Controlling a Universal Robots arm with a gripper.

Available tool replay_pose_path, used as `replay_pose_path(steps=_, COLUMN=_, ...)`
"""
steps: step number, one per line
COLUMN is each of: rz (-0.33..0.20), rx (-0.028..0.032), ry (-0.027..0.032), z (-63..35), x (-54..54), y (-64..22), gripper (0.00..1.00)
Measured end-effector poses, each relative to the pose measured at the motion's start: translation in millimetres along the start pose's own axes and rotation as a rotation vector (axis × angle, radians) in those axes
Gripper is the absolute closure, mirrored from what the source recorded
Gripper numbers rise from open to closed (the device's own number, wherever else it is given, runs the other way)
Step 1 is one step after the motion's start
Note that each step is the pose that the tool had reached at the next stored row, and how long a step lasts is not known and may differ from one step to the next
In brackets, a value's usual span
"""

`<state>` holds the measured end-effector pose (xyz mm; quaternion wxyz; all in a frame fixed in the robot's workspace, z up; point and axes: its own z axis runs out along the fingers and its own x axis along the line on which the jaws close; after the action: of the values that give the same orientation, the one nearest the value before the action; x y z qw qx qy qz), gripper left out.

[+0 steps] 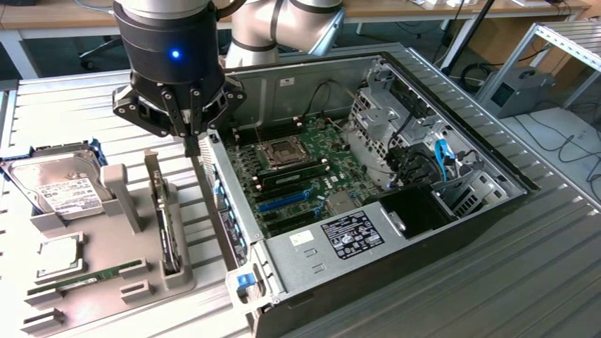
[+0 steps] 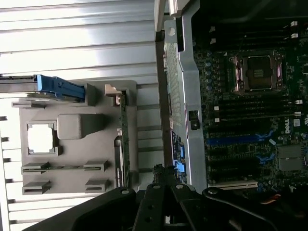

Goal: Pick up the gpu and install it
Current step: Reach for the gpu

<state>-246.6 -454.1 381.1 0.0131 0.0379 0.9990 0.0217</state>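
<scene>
Exterior view: gripper point(image 1: 193, 149) pinched together on nothing, near the gpu point(image 1: 167, 232). It looks stiff, light and fragile; I'd take its top edge.

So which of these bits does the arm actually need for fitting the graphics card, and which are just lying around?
For the job: the gpu, standing on edge in the grey holder; the open computer case with its motherboard; the end effector, shut and holding nothing.

Just lying about: the hard drive, the RAM stick, the processor chip.
</scene>
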Motion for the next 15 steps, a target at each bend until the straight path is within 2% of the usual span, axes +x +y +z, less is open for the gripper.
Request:
replay_pose_path(steps=1, rz=0.0, rx=0.0, ry=0.0, z=-0.2, x=-0.5, y=-7.0, gripper=0.89)
replay_pose_path(steps=15, rz=0.0, rx=0.0, ry=0.0, z=-0.5, x=-1.3, y=-17.1, gripper=0.89)
